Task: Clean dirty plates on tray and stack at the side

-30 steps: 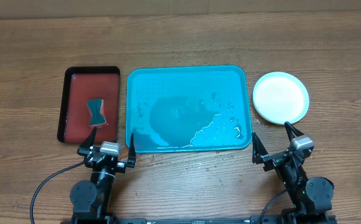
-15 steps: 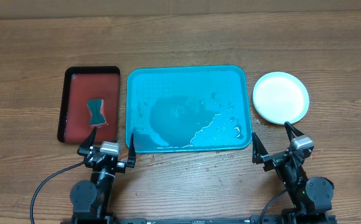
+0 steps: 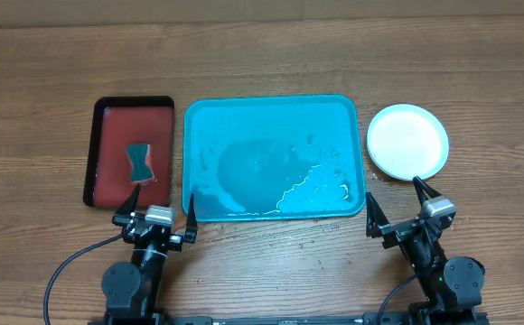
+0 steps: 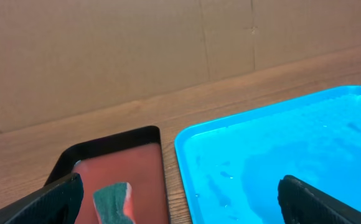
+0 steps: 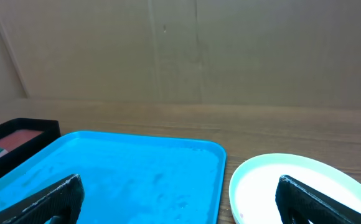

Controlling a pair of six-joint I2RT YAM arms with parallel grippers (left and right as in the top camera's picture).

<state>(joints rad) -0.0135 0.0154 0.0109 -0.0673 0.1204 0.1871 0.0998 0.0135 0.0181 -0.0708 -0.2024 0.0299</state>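
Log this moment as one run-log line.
tray: wet, no plates | white plate: right of tray | sponge: in black tray | left pincer: open, empty | right pincer: open, empty

Both arms (image 3: 131, 282) are matte black, with round joint housings at 7 and 5 o'clock in the overhead view. The left hand (image 3: 163, 195) and right hand (image 3: 393, 191) each have two slim, pointed black fingers (image 3: 191, 221) flanking a silver-grey block (image 3: 159, 215). A thin black cable (image 3: 63, 269) loops from the left base.

The sponge (image 4: 113, 204) and the white plate (image 5: 255, 190) are both cut off by the wrist views' lower edges.
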